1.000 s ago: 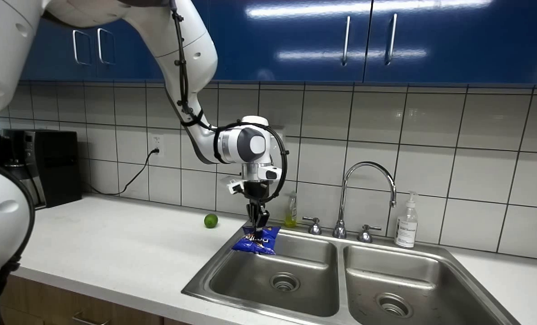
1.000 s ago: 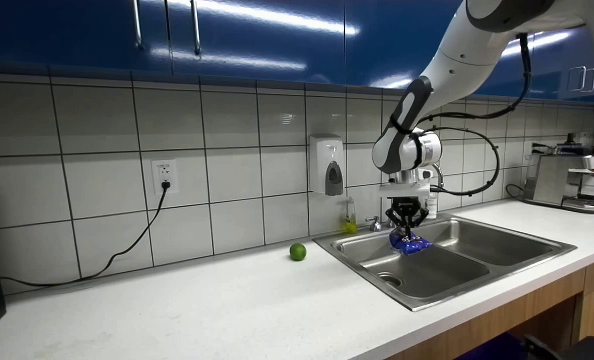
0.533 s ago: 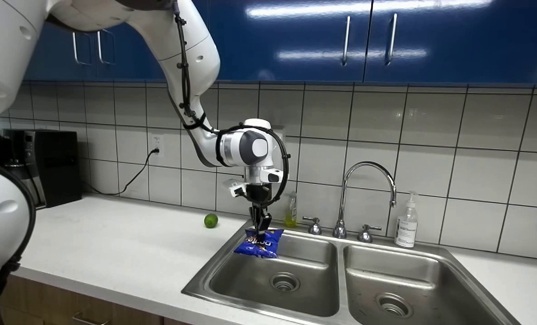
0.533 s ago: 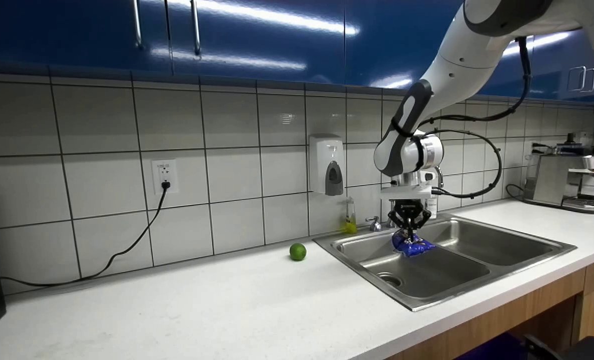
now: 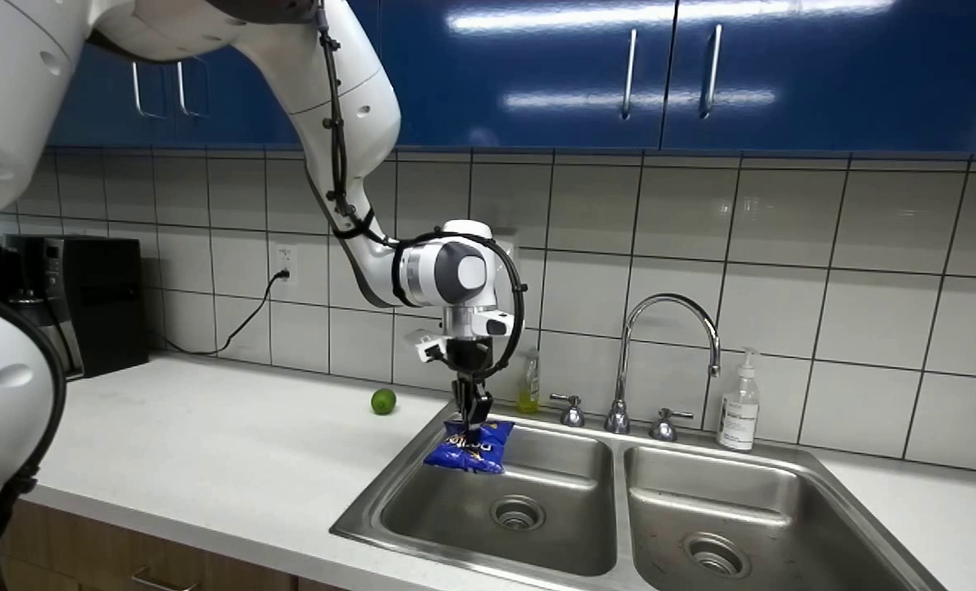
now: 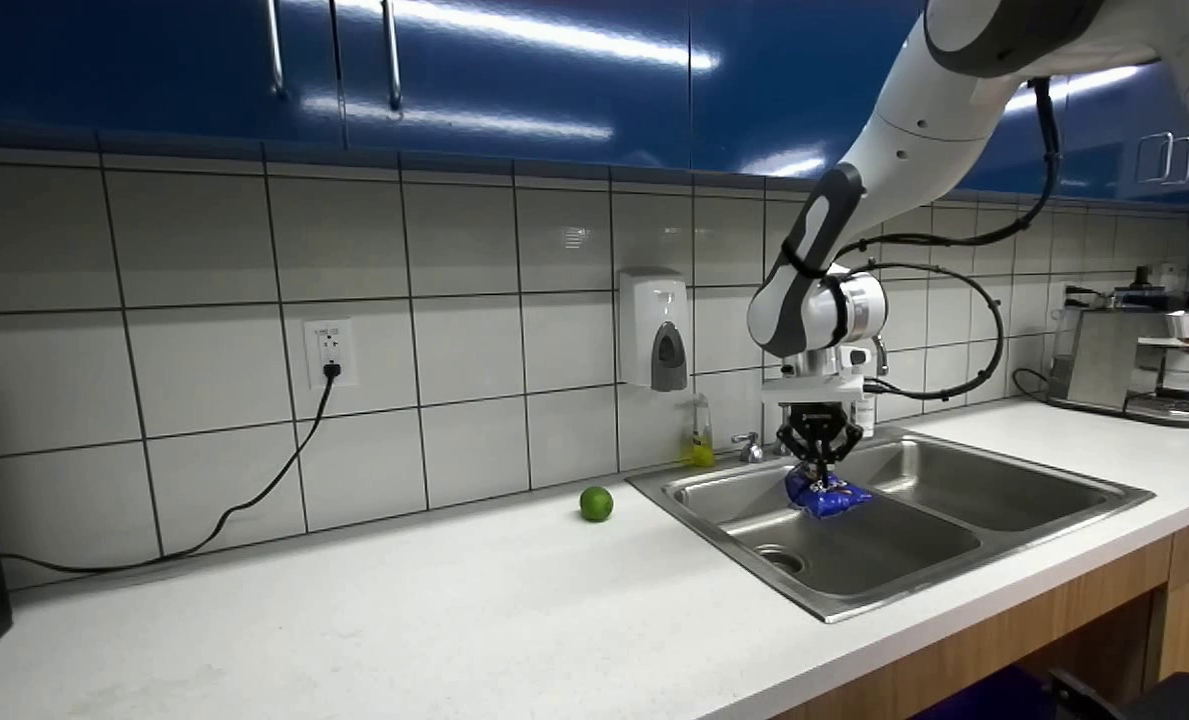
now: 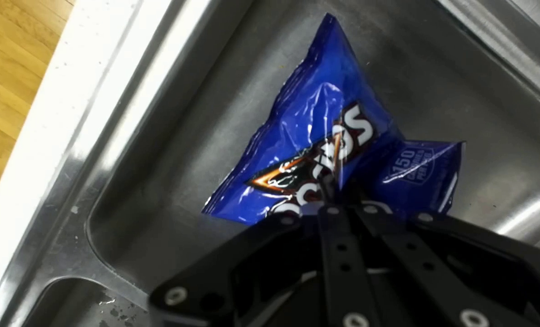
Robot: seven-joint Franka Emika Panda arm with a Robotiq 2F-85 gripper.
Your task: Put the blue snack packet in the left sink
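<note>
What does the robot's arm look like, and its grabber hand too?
The arm is white and rounded, with dark grey patches. A black cable runs along it, held by black bands. Its gripper is black, with flat jointed bars and silvery round bolts.

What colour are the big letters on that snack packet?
White with dark edging; the big letters on the snack packet show best in the wrist view.
</note>
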